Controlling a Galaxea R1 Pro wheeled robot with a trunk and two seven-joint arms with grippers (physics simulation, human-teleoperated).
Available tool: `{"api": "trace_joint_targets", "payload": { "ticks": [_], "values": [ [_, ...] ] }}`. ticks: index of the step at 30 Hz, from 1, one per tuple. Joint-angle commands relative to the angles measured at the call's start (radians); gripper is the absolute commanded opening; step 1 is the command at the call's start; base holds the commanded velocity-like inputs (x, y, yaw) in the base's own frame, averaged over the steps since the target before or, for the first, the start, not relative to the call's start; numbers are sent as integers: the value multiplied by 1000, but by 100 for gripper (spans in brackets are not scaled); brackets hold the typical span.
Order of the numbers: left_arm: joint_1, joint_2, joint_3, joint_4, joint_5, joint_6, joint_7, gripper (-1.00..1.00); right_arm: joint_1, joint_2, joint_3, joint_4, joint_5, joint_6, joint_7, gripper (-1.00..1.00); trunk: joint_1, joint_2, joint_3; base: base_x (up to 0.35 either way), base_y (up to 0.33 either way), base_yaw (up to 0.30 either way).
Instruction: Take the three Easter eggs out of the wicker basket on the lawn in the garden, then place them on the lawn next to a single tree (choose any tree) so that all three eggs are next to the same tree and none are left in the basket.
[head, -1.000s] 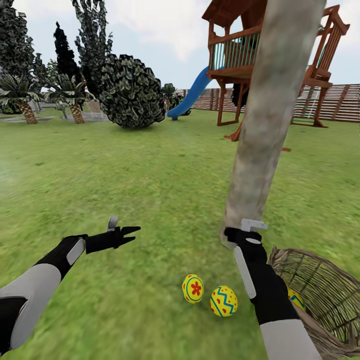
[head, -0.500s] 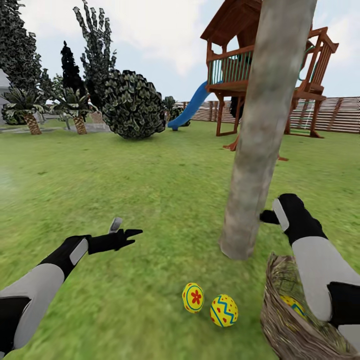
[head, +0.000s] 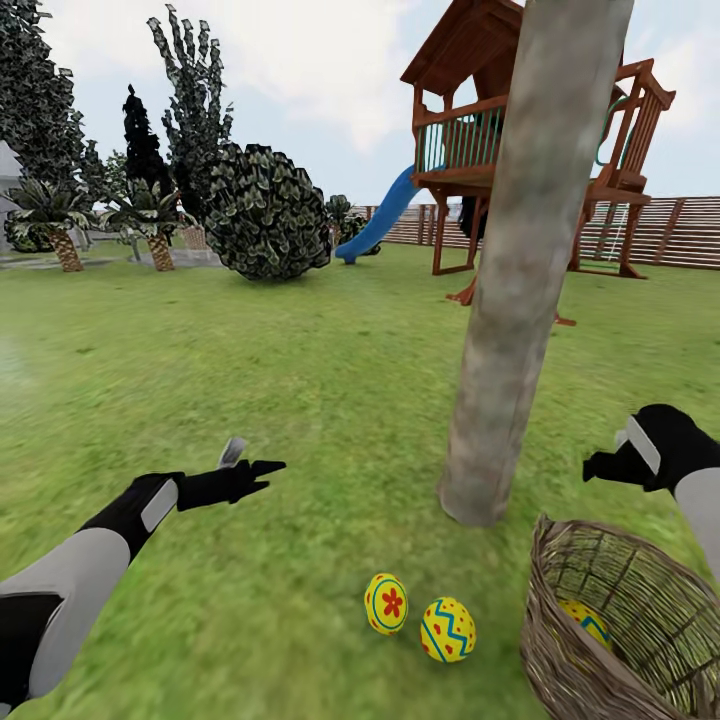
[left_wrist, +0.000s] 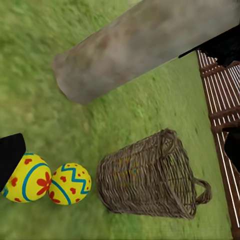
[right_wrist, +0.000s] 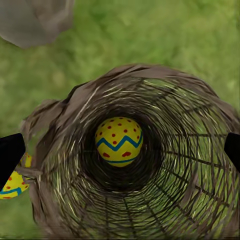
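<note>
A: Two eggs (head: 420, 616) lie on the lawn (head: 300, 380) at the tree's (head: 520, 270) 7 o'clock; the third egg (right_wrist: 119, 141) sits deep in the basket (head: 560, 650).

B: Which arm is nearer?

A: The right gripper (head: 605, 467), at the basket's 12 o'clock. Its camera looks straight down the mouth, fingertips spread wide, nothing between them.

B: And the left gripper (head: 262, 466)?

A: Spread too, empty, well apart. In the head view, weave half hides that egg.
</note>
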Motion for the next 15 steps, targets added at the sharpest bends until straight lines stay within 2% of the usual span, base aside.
{"api": "trace_joint_targets", "payload": {
  "ticks": [1, 4, 6, 8, 9, 10, 11, 15],
  "values": [
    [0, 1, -2, 4, 6, -6, -1, 100, -1, -4, 14, 5, -9, 4, 4, 100, 0, 0, -1, 0, 0, 0],
    [-1, 1, -2, 10, 7, -30, 1, 100, -1, -12, 44, 38, -10, 4, 32, 100, 0, 0, -1, -38, 0, 0],
    [-1, 1, -2, 11, 6, -32, 1, 100, -1, -15, 48, 50, -10, 4, 39, 100, 0, 0, -1, -199, 0, 0],
    [-1, 1, -2, 11, 6, -33, 1, 100, -1, -16, 68, 58, -11, 4, 43, 100, 0, 0, -1, -295, 0, 0],
    [0, 0, -2, 11, 6, -33, 1, 100, -1, -15, 83, 59, -11, 4, 44, 100, 0, 0, -1, -289, 0, 0],
    [0, 0, -2, 11, 6, -34, 1, 100, -1, -15, 131, 60, -12, 4, 44, 100, 0, 0, -1, -148, 0, 0],
    [0, 0, -2, 11, 6, -34, 2, 100, 0, -15, 142, 60, -12, 4, 44, 100, 0, 0, -1, -94, 0, 0],
    [0, -7, -2, 11, 6, -34, 2, 100, 1, -19, 158, 62, -12, 3, 46, 100, 0, 0, -1, -40, 0, 0]
  ]
}}
